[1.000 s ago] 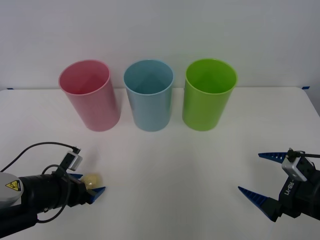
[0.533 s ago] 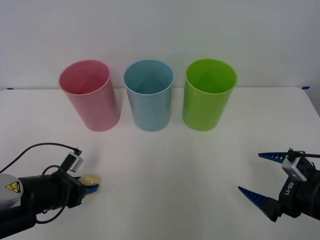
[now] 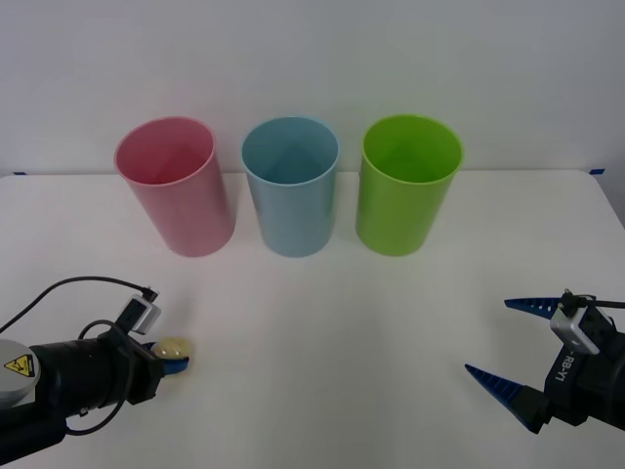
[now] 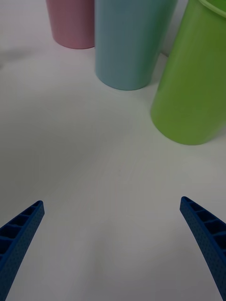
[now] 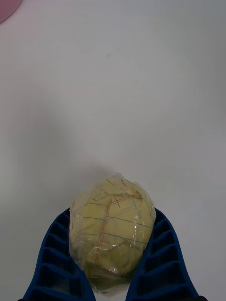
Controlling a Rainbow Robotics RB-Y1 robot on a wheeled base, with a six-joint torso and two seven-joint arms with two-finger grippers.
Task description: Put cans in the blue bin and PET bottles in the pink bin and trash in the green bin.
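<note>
Your left gripper (image 5: 110,277) is clenched on the trash (image 5: 112,225), low over the table (image 3: 322,322) nr its front-left; pink bin (image 3: 176,186), blue bin (image 3: 291,186), green bin (image 3: 405,186) stand in a row w/ insides bare; right gripper (image 3: 508,342) spread wide, front-right.

- On the black body of the right gripper (image 3: 506,342), near the front view's lower right corner and well to the right of the green bin (image 3: 405,186), a line of pale letters runs along the housing and reads "RB-Y1".
- On the round silver end of the left arm (image 3: 15,366), at the front view's lower left edge and well below the pink bin (image 3: 176,186), sits a yellow triangular warning sign (image 3: 19,365) with a dark symbol inside; the symbol is too small to make out.
- The wrapped trash (image 5: 112,225) carries thin crossing lines, with no readable letters.
</note>
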